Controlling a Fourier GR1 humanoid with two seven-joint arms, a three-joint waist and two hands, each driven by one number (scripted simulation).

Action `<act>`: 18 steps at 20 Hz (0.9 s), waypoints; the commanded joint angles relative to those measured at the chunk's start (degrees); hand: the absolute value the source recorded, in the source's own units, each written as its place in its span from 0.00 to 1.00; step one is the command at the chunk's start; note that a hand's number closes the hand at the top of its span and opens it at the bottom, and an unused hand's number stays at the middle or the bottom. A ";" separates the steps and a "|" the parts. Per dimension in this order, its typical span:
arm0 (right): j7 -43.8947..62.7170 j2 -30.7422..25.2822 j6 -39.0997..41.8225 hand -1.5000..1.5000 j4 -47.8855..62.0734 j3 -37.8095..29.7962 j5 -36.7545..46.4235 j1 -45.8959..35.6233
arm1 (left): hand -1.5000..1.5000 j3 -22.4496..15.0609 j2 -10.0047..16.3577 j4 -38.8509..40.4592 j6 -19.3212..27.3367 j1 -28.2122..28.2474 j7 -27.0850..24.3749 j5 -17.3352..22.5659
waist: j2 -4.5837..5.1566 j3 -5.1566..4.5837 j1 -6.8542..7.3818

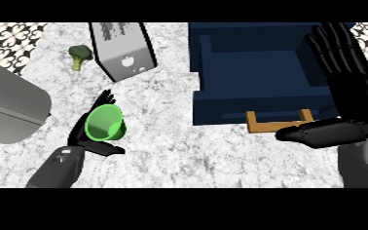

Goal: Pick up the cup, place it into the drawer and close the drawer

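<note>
In the head view, the open navy drawer (pixel 215 108) takes up the upper right of the marble counter (pixel 179 156), its wooden handle (pixel 253 120) sticking out from the front wall towards the robot. The green cup (pixel 105 123) is well to the left of the drawer and slightly nearer than its front, outside it and tilted so that its open mouth shows. The left hand (pixel 87 139) is open around the cup: its fingers (pixel 105 98) rise behind the rim and the thumb lies under the base, so the cup sits between them, in front of the palm. The right hand (pixel 350 97) stands at the drawer's right side with straight fingers pointing up and the thumb out just right of the handle, holding nothing. Left of the drawer, beyond the cup, stand a silver appliance (pixel 123 48) and a piece of broccoli (pixel 79 54); a grey rounded object (pixel 18 108) lies farthest left.
</note>
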 commanded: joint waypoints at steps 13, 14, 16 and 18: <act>-0.51 -1.45 1.49 0.00 0.57 -1.82 -1.64 -0.29 | 1.00 2.25 -3.40 -5.80 7.48 -0.79 -14.86 0.92 | 0.00 0.02 -0.14; -1.10 -0.90 1.05 0.00 2.26 -1.47 -0.60 0.46 | 1.00 3.53 -4.77 -5.58 8.94 1.60 -16.85 2.08 | -0.01 0.05 0.52; -0.33 -1.02 0.38 0.00 0.55 -2.27 -1.17 0.06 | 1.00 7.41 -3.83 -6.30 12.35 0.99 -14.93 5.36 | -0.29 0.08 0.82; 1.10 -0.68 0.13 0.00 -1.14 -1.53 -1.06 1.29 | 1.00 11.46 -4.52 -6.71 16.18 2.27 -14.90 8.84 | -0.43 0.07 0.92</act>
